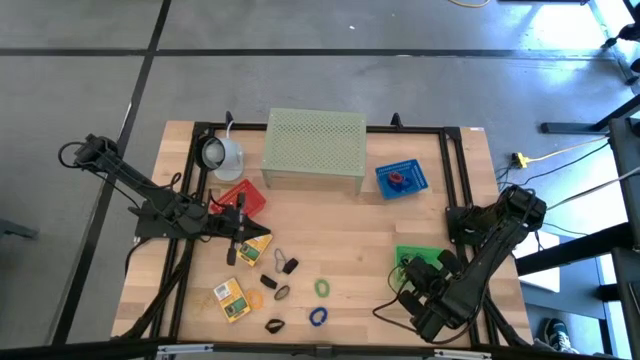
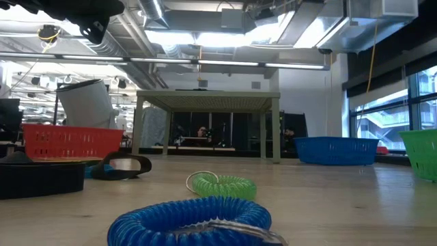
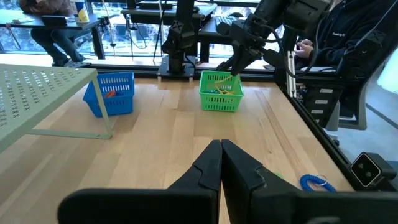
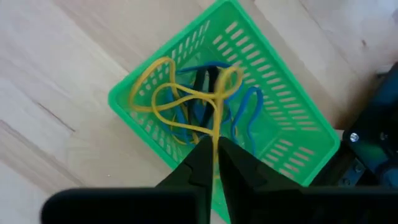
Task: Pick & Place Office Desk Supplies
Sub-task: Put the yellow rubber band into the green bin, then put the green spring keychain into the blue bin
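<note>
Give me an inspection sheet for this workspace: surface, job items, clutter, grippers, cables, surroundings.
Surface: wooden table, black frame rails.
Job's things: yellow rubber bands dangling into green basket; blue coil, green coil, black clips, yellow packets loose on table.
Clutter: pale green perforated stand, blue basket, red basket.
Grippers: left gripper shut, empty; right gripper pinching the bands.
Cables: yellow cable on the floor.
Surroundings: seated person beyond table.

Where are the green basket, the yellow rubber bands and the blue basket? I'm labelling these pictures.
green basket (image 4: 292, 134): right wrist view, on its perforated side wall.
yellow rubber bands (image 4: 163, 93): right wrist view, on a loop hanging over the basket.
blue basket (image 1: 415, 177): high view, on its right rim.
</note>
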`<state>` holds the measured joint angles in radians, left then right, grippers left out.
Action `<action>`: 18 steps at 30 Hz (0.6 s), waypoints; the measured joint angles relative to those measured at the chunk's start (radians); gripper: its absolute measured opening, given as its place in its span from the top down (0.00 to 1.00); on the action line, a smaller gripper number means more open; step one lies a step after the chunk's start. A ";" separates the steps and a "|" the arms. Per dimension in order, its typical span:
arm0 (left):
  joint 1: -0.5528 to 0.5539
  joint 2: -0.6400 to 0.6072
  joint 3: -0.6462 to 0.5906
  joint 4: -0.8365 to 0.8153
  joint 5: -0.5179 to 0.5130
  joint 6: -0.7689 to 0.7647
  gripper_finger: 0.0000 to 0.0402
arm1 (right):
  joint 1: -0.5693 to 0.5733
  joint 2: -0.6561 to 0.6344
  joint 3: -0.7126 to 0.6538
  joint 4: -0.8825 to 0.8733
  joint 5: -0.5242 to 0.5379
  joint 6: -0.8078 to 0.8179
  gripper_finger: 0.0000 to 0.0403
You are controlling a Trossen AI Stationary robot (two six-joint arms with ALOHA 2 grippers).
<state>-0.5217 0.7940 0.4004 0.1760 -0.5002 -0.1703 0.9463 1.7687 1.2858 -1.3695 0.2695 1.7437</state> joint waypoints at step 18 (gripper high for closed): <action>0.000 0.000 0.000 0.005 -0.004 0.005 0.99 | 0.000 0.000 0.000 -0.091 0.156 0.002 0.57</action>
<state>-0.5220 0.7944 0.4004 0.1806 -0.5041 -0.1650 0.9459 1.7687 1.2858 -1.4602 0.4259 1.7458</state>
